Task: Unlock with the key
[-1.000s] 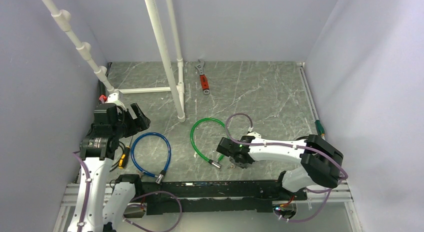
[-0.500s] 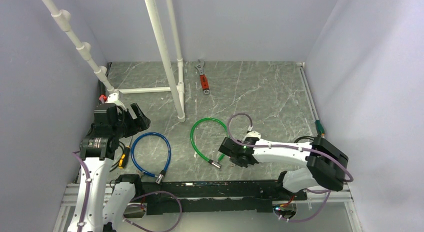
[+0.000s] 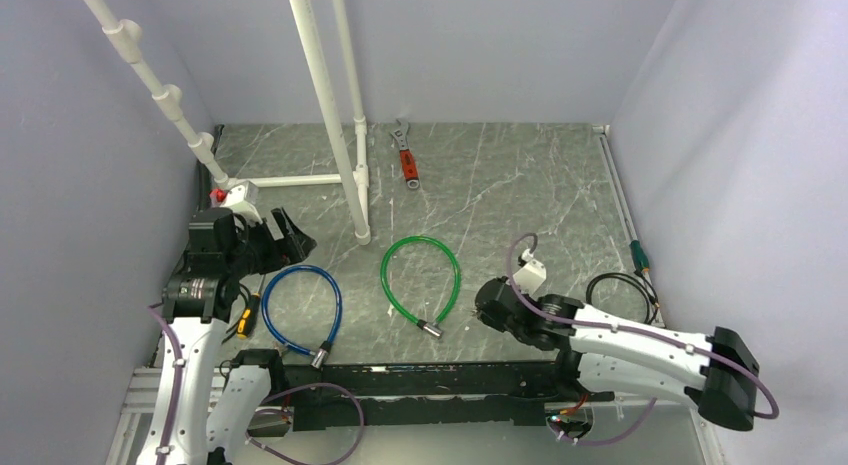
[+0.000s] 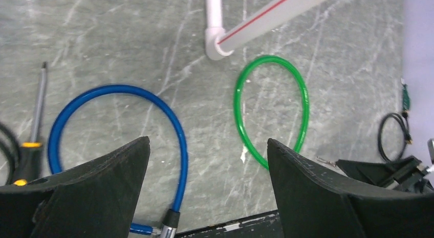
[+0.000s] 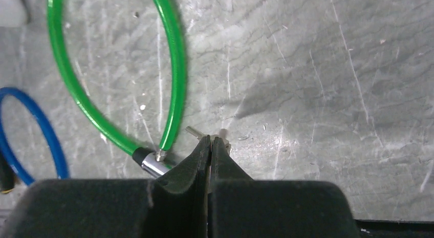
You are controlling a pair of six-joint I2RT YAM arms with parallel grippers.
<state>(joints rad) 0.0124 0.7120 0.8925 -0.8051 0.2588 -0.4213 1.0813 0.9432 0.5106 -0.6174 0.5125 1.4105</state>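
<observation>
We see the green cable (image 5: pixel 174 69) in glossy smooth plastic, the blue cable (image 4: pixel 117 88) likewise, its lock end (image 5: pixel 152 164) shiny metal, the key (image 5: pixel 193 131) dull metal, the tabletop (image 5: pixel 332 94) matt and veined, the right gripper (image 5: pixel 210 139) matt black.

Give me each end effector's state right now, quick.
Left end effector: open, holding nothing.
Right end effector: closed, apparently pinching the key at its tips.

Tiny silvery key (image 5: pixel 193 131), partly hidden, only its ends showing, just beside green cable's silver lock end (image 5: pixel 152 164).
</observation>
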